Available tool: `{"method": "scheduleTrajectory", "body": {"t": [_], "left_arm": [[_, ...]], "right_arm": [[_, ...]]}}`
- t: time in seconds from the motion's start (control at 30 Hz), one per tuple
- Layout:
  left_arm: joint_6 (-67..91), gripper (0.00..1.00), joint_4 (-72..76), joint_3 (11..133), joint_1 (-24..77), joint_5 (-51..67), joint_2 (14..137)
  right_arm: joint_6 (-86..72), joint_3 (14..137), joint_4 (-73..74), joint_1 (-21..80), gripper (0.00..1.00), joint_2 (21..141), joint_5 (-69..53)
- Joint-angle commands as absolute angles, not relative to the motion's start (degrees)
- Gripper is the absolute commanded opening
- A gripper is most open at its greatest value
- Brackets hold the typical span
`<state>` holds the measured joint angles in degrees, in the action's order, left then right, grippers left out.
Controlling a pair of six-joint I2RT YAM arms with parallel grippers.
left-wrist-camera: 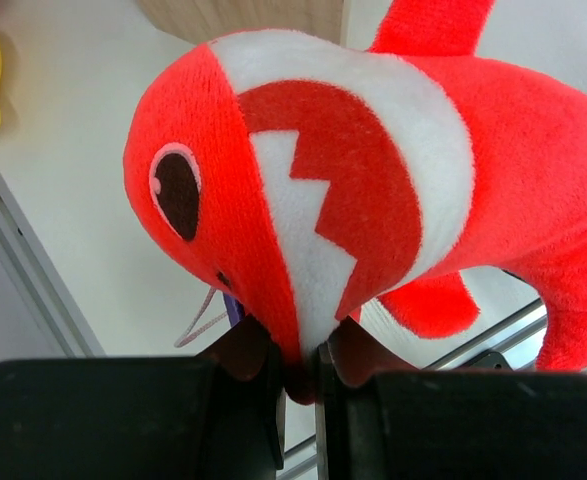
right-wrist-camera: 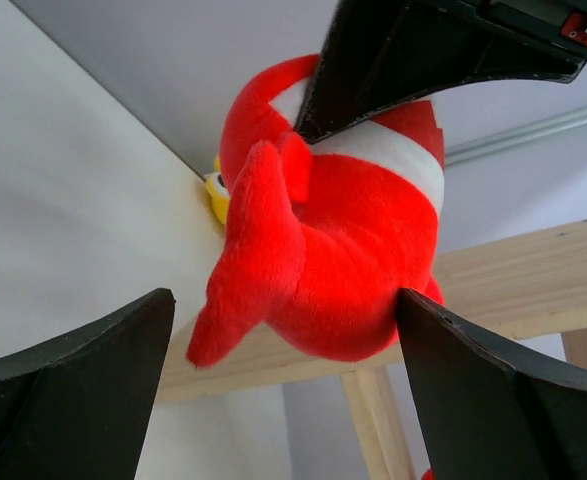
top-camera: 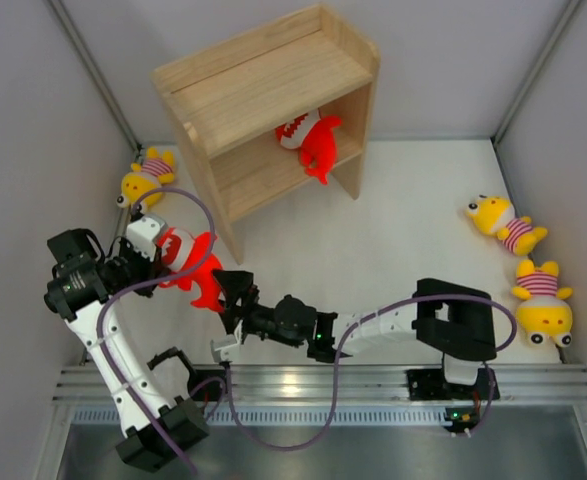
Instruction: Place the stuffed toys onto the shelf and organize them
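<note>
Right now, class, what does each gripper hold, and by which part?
The left gripper pinches the red fish toy by the edge of its toothy mouth. The right gripper, open around the toy's tail end, holds nothing.

Shelf (top-camera: 273, 90) at far centre-left of table (top-camera: 393, 230). First fish toy (top-camera: 316, 142) in lower tier, right end. Animal toy (top-camera: 149, 176) just left of shelf; two more by right edge (top-camera: 503, 225) (top-camera: 543, 300). Second fish toy (top-camera: 188, 262) front left, between left gripper (left-wrist-camera: 298, 360) and right gripper (right-wrist-camera: 283, 300).
</note>
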<state>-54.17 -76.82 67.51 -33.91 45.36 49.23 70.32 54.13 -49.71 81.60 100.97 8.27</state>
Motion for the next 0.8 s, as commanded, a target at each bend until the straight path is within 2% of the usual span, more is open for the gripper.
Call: {"method": "scheduleTrajectory", "body": {"t": [0.0, 0.07, 0.1, 0.23, 0.33, 0.4, 0.5, 0.53, 0.67, 0.7, 0.77], "left_arm": [[-54.93, 0.0, -83.06, 68.64, -33.75, 48.25, 48.52], [-55.02, 0.0, -83.06, 68.38, -33.66, 47.9, 48.52], [-55.02, 0.0, -83.06, 68.29, -33.66, 47.73, 48.69], [-55.28, 0.0, -83.14, 67.94, -33.57, 47.9, 48.69], [-55.11, 0.0, -83.14, 67.76, -33.49, 47.81, 48.78], [-54.93, 0.0, -83.14, 67.76, -33.4, 47.46, 48.78], [-52.84, 0.53, -83.14, 68.9, -33.31, 46.23, 48.87], [-51.69, 0.76, -83.14, 69.52, -33.31, 45.62, 48.95], [-45.63, 0.94, -83.15, 74.17, -33.4, 43.07, 49.57], [-44.57, 0.98, -83.14, 76.27, -33.4, 42.02, 49.66], [-41.84, 0.99, -83.14, 78.13, -33.4, 41.31, 49.83]], "right_arm": [[73.65, 60.02, -63.26, 82.53, 0.91, 103.53, 14.57], [74.09, 60.64, -65.38, 82.44, 0.88, 104.93, 15.64], [74.09, 61.08, -66.17, 82.53, 0.78, 105.12, 16.34], [73.21, 62.14, -67.32, 82.62, 0.58, 105.64, 17.58], [72.42, 61.61, -67.15, 82.62, 0.27, 104.94, 17.67], [71.72, 60.13, -67.06, 82.97, 0.0, 103.28, 17.23], [68.48, 56.8, -63.3, 83.23, 0.0, 97.75, 15.39], [67.07, 55.82, -61.63, 83.23, 0.0, 95.91, 15.03], [59.78, 51.77, -44.35, 82.97, 0.0, 81.53, 10.38], [58.2, 51.33, -34.38, 82.45, 0.0, 78.86, 6.8], [53.98, 51.33, -24.04, 81.39, 0.0, 71.5, 2.92]]}}
